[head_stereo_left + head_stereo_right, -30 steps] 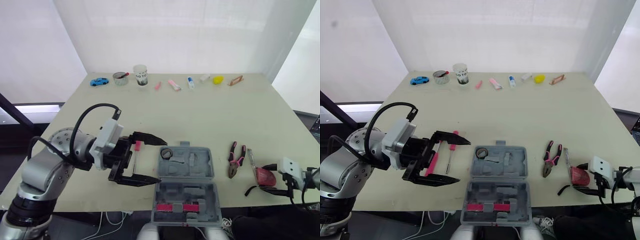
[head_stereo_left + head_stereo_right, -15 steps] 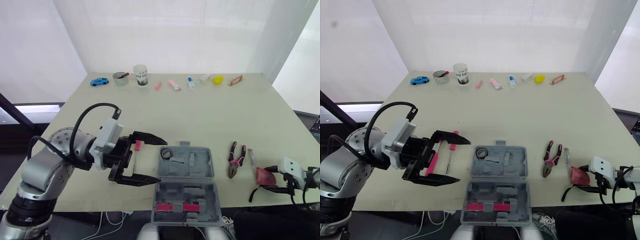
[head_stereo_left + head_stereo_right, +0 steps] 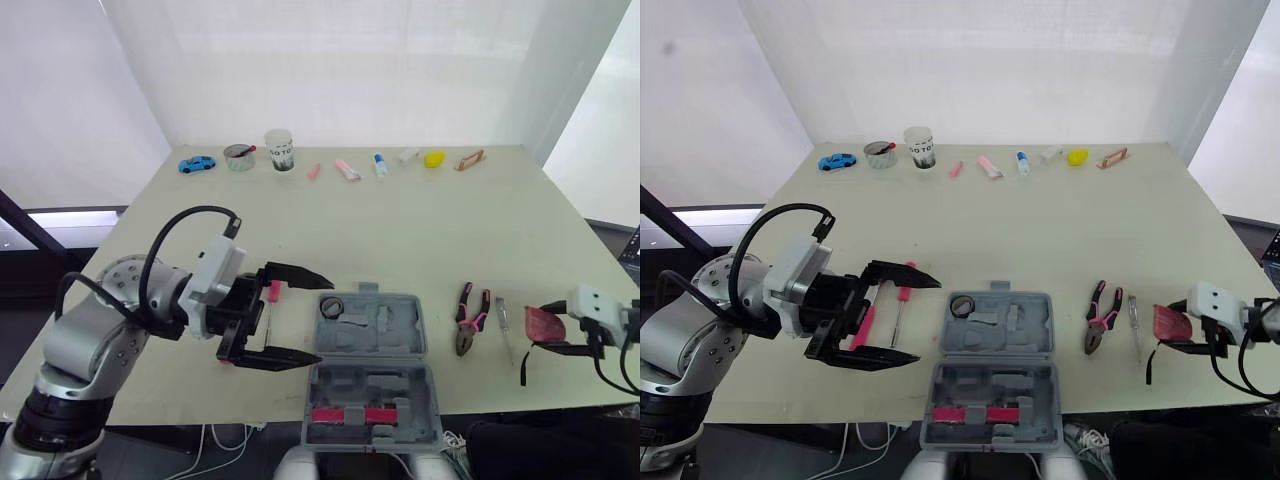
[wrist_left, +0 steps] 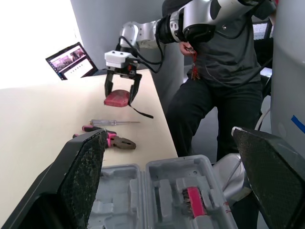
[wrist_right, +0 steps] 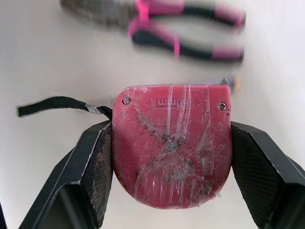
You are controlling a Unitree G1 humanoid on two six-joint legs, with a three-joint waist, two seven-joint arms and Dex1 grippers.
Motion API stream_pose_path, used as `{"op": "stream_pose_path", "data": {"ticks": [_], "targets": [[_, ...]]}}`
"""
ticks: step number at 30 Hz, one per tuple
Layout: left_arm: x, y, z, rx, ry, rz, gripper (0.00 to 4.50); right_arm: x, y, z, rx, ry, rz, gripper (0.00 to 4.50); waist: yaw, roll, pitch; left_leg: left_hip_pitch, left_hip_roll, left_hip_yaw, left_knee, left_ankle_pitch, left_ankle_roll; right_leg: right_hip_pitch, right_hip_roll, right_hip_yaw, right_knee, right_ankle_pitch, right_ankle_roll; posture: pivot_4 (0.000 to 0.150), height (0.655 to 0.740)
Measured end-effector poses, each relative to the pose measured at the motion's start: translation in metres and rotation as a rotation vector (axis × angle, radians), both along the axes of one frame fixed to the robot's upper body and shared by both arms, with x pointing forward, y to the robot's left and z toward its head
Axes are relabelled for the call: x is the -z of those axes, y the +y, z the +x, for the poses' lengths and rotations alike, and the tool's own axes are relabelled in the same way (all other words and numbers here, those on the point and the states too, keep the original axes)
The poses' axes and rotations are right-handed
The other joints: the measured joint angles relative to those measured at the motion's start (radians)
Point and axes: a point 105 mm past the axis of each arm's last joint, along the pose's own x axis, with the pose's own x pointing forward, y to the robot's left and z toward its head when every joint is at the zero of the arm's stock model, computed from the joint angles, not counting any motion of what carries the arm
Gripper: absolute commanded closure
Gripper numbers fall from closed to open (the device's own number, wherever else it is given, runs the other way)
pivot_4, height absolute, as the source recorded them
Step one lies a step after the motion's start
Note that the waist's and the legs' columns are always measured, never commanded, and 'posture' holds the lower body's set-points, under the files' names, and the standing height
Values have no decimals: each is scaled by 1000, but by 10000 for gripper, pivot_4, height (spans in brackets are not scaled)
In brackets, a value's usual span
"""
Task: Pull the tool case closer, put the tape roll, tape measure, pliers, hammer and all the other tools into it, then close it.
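The right end effector (image 5: 171, 129) is closed on the tape measure (image 5: 171, 153) and holds it in the air above the right edge of the worktop (image 3: 420, 220), just beyond the pliers (image 3: 470, 318) and a slim screwdriver (image 3: 505, 326). Its two pads (image 5: 93, 171) press on the opposite narrow sides of the body, so the broad face is free.

The tape measure is a small, hard shell of red plastic, nearly flat on one edge and rounded on the other, with two small screws in the corners. Its face looks scratched and a little shiny. It will probably feel compact and rather dense for its size, and it will not give under pressure. The smooth shell could slide, but the rough black pads should hold it well. The present hold across the width seems the right one, low on the body where the sides are nearly parallel. A thin black strap (image 3: 523, 366) hangs loosely from it. The strap is soft and may catch on the wall of the case when the thing is lowered.

The tool case (image 3: 402, 342) lies open at the near edge of the worktop, between the two arms. It is grey moulded plastic, stiff, with shaped recesses. A small dark ring, probably the tape roll (image 3: 333, 307), sits in a corner of the far half.

The left end effector (image 3: 928, 322) is spread wide and holds nothing, just beside the left side of the case.
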Motion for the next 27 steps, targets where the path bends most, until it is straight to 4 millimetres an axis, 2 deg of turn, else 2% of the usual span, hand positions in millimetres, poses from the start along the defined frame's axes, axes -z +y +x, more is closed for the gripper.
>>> {"op": "stream_pose_path", "data": {"ticks": [3,5,8,10,15,21,27], "targets": [[0,1,2,-13,4,-9,0,-17,17,7,-31,-20,26,15275,4,0,0,0,0,0,0,0,0,0,0,0,0,0,1,1500,7400],[1,3,6,-34,2,-16,0,-31,37,14,-61,-27,41,15275,6,0,0,0,0,0,0,0,0,0,0,0,0,0,0,1500,7400],[1,6,10,-64,4,-24,0,-41,66,20,-104,-26,32,15275,8,0,0,-1,0,0,0,0,0,-1,0,-1,0,0,0,1500,7400],[1,9,12,-84,4,-27,0,-42,78,23,-116,-19,11,15275,8,0,0,-2,0,0,0,0,0,-2,0,-1,0,0,0,1500,7400],[4,16,16,-141,8,-24,0,-37,116,31,-153,-2,-41,15275,8,0,0,-3,0,0,0,0,0,-2,0,-1,0,0,-1,1500,7400],[3,22,18,-180,-3,-22,0,-31,147,35,-187,16,-110,15275,8,0,0,-4,0,0,0,0,0,-4,0,-1,0,0,0,1500,7400],[10,36,24,-251,17,3,0,-11,177,36,-202,55,-205,15275,8,0,1,-4,0,0,0,0,0,-4,0,-2,0,0,-1,1500,7400]]}}
